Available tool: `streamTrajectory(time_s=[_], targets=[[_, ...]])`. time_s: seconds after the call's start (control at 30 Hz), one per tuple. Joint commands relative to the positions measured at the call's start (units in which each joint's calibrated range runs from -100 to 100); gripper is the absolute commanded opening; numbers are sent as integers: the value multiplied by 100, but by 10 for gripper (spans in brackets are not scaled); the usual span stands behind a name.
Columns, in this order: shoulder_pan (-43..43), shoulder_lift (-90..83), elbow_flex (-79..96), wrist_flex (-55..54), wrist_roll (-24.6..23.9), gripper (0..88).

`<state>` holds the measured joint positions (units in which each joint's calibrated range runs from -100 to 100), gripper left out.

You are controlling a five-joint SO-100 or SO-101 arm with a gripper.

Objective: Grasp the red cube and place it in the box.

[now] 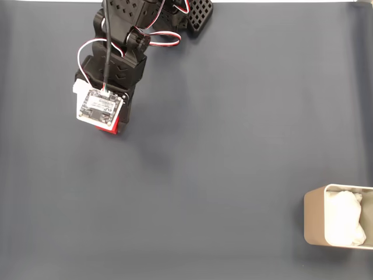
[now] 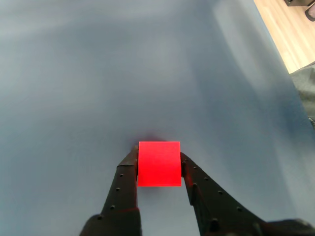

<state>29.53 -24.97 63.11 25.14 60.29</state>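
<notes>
Hand (image 2: 158,164): fingers closed against both sides of red cube (image 2: 158,163); box (image 1: 313,224) well apart, toward fixed view's lower right.

Bright, plain red on the small matte cube (image 2: 158,163), no marking on its faces, and it glows against the flat slate-blue cloth (image 2: 123,73) covering the table. Either side of it, the matte black plastic gripper (image 2: 158,162), each finger dotted with a row of tiny holes. In the fixed view the black plastic arm (image 1: 119,35) carries looping red-and-white wires (image 1: 160,39) and a white circuit board (image 1: 98,108) speckled with dark components, a sliver of red peeking out beneath it. Lower right there, the beige, tan-walled rounded box (image 1: 313,219), its padding (image 1: 345,219) soft white. At the wrist view's top right corner, a strip of pale wood-grain floor (image 2: 285,29).
</notes>
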Motion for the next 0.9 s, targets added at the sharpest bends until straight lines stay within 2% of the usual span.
streamTrajectory(time_s=[0.0,0.37,0.87], targets=[[-133,-380,-563,543,49,0],[-1078,-571,-3218,3306,-405,0],[-2661,-190,-5700,3494,-947,0]])
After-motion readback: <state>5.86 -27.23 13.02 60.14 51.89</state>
